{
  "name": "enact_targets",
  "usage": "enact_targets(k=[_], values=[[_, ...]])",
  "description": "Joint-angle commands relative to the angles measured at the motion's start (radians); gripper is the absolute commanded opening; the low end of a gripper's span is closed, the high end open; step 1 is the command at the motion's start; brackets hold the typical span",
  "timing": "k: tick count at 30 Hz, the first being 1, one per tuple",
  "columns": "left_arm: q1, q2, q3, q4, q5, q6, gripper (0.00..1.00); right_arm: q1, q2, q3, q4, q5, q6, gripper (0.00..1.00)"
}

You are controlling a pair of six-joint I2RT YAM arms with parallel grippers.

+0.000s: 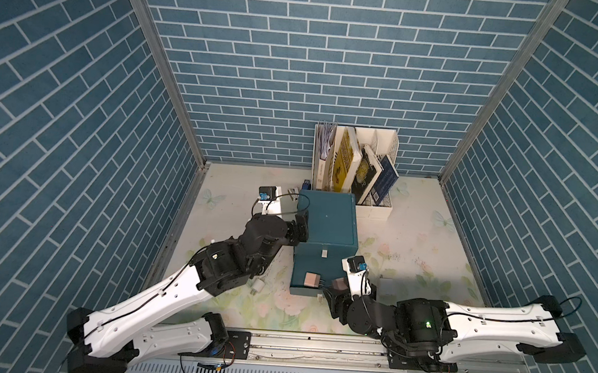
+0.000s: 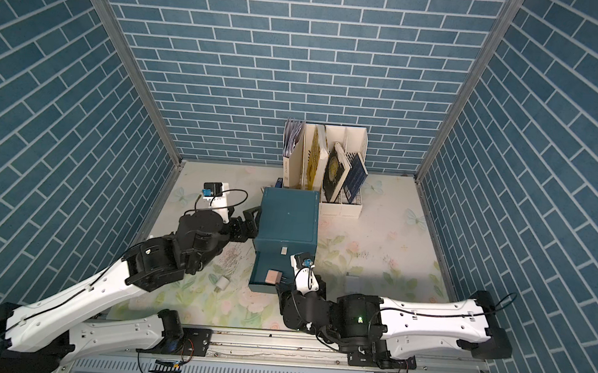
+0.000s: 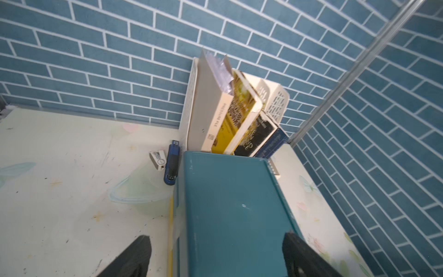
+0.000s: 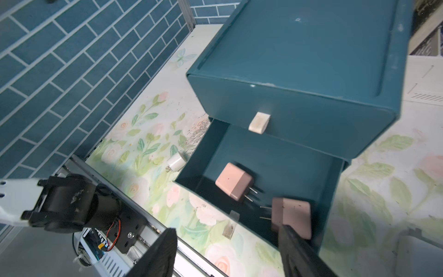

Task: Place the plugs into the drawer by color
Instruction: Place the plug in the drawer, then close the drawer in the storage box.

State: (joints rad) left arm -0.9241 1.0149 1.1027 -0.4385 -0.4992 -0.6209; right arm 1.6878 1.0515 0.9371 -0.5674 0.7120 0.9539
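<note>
The plugs are being shown in three places. A pink plug (image 4: 235,182) is lying on the floor of the pulled-out drawer (image 4: 275,156). A second pink plug (image 4: 291,217), blurred, is being seen in the drawer's near corner, its prongs facing those of the first. A white plug (image 4: 176,162) is lying on the table (image 4: 143,144) just outside the drawer.

The right gripper (image 4: 226,230) is being held with its fingers wide apart and nothing pinched between them. Whether the blurred plug is touching one finger cannot be told.

The left gripper (image 3: 215,236) is likewise being held spread at the left side of the teal box (image 1: 327,218). Only its fingertips are being shown, cut off by the frame, and contact with the box cannot be made out.

The bottom one of the stacked drawers is standing open; a closed one with a white tab (image 4: 259,122) is sitting above it.

A pale block (image 1: 389,284) is lying in the shadow beside the right arm (image 1: 479,317), its colour unclear.

Behind the box, a dark blue stick (image 3: 172,163) and a small white piece (image 3: 157,160) are lying beside the white book rack (image 1: 384,207).
</note>
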Motion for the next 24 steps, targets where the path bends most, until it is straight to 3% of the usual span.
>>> enact_targets(k=[1,7,12,17,24], values=[[0.078,0.057,-0.043,-0.052,0.166,-0.014,0.86,0.056,0.034,-0.039,0.011,0.054,0.098,0.68],[0.094,0.098,-0.083,-0.004,0.205,-0.009,0.85,0.178,0.106,-0.062,0.004,0.081,0.214,0.68],[0.121,0.131,-0.094,0.034,0.248,0.008,0.83,0.21,0.111,-0.133,0.092,0.026,0.28,0.68],[0.143,0.15,-0.128,0.075,0.296,0.008,0.76,0.2,0.154,-0.183,0.164,-0.015,0.327,0.7],[0.149,0.153,-0.144,0.078,0.321,0.011,0.62,0.07,0.173,-0.223,0.285,-0.053,0.288,0.71]])
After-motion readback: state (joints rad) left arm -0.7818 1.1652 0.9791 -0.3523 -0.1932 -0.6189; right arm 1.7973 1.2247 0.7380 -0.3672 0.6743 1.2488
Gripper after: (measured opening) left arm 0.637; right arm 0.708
